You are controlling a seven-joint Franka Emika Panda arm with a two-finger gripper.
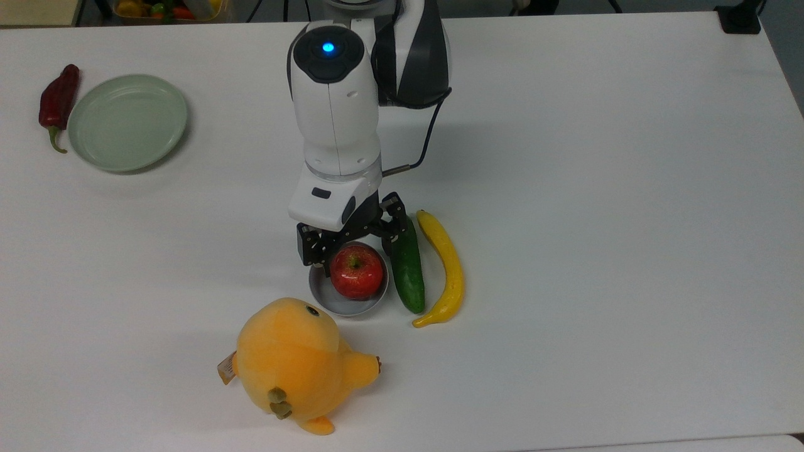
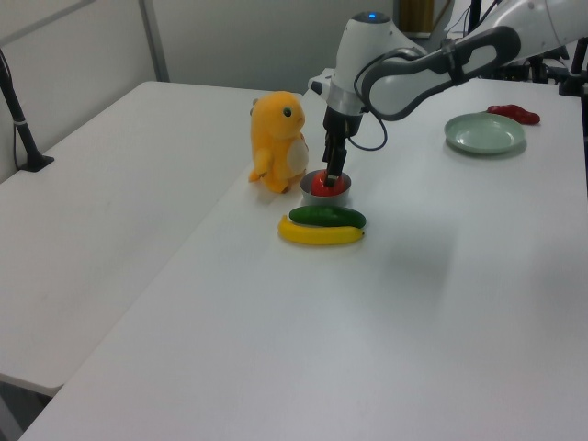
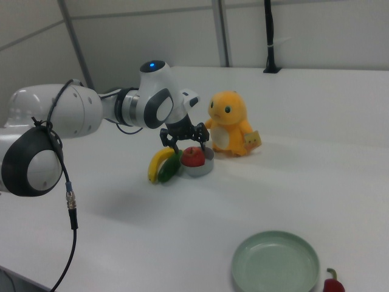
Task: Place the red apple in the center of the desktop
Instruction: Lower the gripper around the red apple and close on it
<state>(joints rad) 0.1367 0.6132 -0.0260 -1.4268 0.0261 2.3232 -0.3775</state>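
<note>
The red apple (image 1: 356,271) sits in a small grey bowl (image 1: 333,301) near the middle of the white desktop (image 1: 565,188). My gripper (image 1: 355,256) hangs right over the bowl's far side, open, with one finger on either side of the apple's top. Seen in the left view, the gripper (image 2: 329,176) reaches down to the apple (image 2: 319,186), which it partly covers. From the right view, the apple (image 3: 193,156) shows in the bowl (image 3: 197,168) just below the gripper (image 3: 185,146).
A green cucumber (image 1: 407,263) and a yellow banana (image 1: 447,270) lie close on the top view's right of the bowl. An orange plush toy (image 1: 295,364) stands just in front. A pale green plate (image 1: 127,122) and a dark red chili (image 1: 58,100) lie far at the top view's left.
</note>
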